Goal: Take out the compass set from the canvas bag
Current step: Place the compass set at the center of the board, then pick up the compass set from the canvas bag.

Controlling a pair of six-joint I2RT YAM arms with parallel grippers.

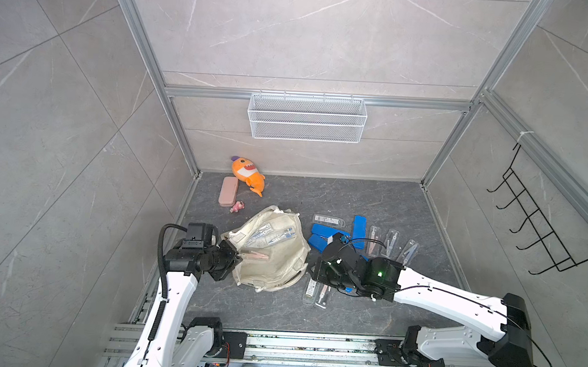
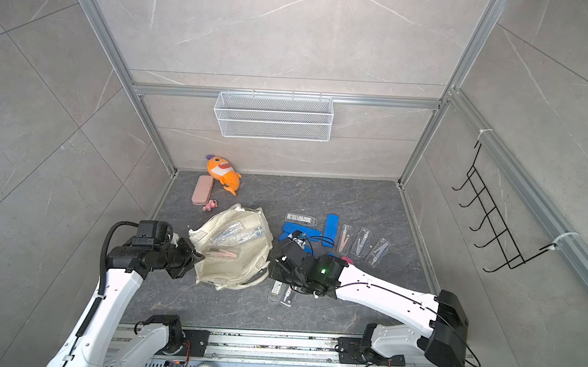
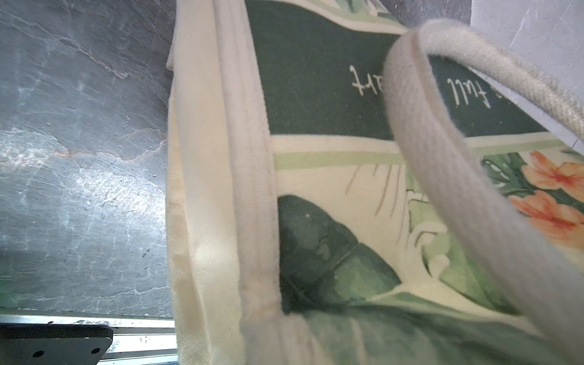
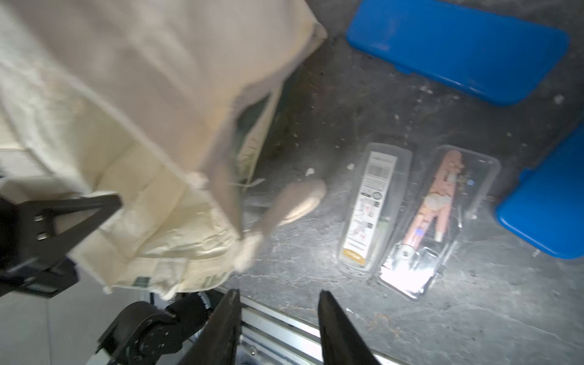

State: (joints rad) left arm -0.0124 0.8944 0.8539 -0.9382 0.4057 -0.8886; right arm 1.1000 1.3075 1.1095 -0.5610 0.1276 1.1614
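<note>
Near the tabletop's front edge, the right pincer point(image 4: 279, 294) stands apart and empty, just off the right side of the canvas bag point(image 1: 274, 266). The left pincer point(image 1: 237, 256) is clamped on the bag's left rim. Just inside that rim lies a pink compass set point(image 1: 255, 256), long axis left to right; the free right arm must reach across. A second compass set point(image 1: 260, 231) and a third compass set point(image 1: 282, 234) lie farther back in the bag.

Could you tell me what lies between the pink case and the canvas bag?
A small pink toy lies there, close to the pink case and apart from the canvas bag; both top views show it.
</note>
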